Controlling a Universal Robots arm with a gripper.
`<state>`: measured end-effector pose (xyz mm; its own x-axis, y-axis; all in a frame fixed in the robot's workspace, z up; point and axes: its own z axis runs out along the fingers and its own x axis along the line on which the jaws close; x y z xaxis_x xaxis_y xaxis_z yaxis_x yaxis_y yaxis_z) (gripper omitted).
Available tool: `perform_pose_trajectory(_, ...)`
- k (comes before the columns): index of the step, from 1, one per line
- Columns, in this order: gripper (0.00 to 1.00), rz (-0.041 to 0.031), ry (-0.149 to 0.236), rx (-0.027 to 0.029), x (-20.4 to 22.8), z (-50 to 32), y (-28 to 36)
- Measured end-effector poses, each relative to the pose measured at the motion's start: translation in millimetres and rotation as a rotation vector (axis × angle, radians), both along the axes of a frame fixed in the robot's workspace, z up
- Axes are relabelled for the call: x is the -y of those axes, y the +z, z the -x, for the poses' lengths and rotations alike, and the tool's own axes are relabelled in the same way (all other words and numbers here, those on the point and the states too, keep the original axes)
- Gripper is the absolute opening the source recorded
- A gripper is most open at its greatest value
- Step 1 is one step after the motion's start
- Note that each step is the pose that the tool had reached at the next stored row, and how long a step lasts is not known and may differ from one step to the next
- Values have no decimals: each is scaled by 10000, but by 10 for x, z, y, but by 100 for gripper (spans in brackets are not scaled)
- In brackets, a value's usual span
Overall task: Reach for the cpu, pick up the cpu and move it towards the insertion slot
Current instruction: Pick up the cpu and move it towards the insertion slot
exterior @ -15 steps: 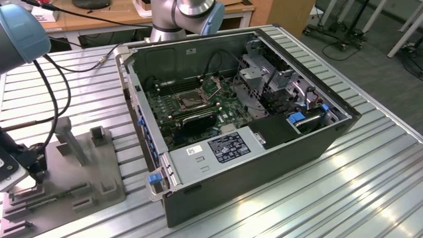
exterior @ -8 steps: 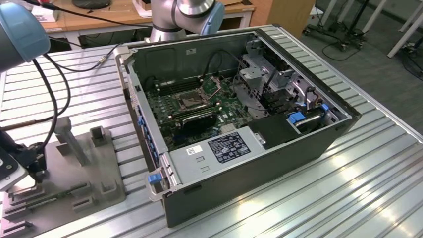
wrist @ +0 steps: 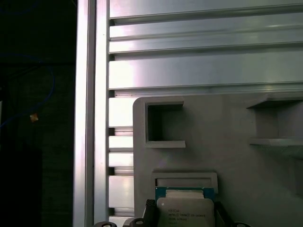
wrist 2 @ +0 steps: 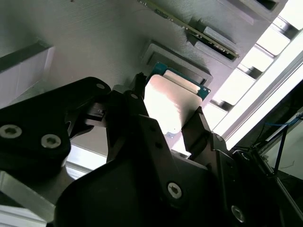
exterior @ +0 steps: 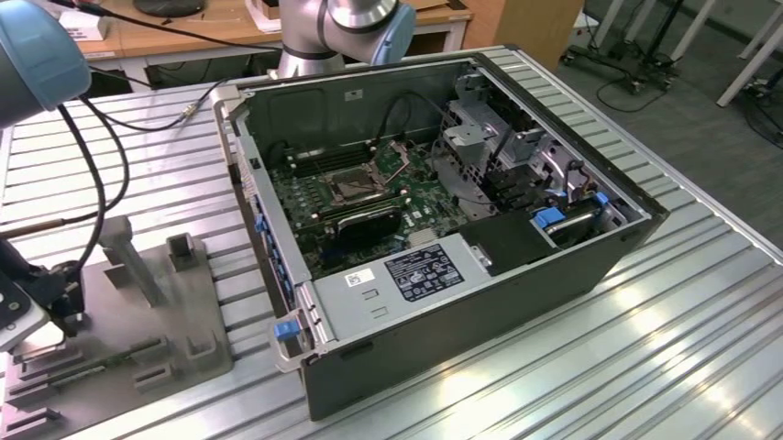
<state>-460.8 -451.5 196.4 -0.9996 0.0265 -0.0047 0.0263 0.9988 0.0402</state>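
Down at grey tray (wrist: 227, 142) — cpu (wrist: 184, 212) in its recess, gripper (wrist 2: 168, 100) straddling it — clamped or apart, cannot tell.

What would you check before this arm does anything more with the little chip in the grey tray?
1. Arm positioned at the chip: ok. In the second wrist view the gripper is right at the cpu.
2. Firm hold on the cpu: cannot tell.
3. The cpu lifted clear of the grey tray: cannot tell. In the first wrist view it sits at its recess.
4. Side of the computer case open: ok, in the exterior view.
5. Way to the insertion slot uncovered: ok, as far as the exterior view shows.
6. Slot empty and ready: cannot tell.
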Motion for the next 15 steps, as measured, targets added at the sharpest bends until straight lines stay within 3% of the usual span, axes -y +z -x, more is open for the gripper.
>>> perform_pose_trajectory(15,55,2,0,0,0,0,67)
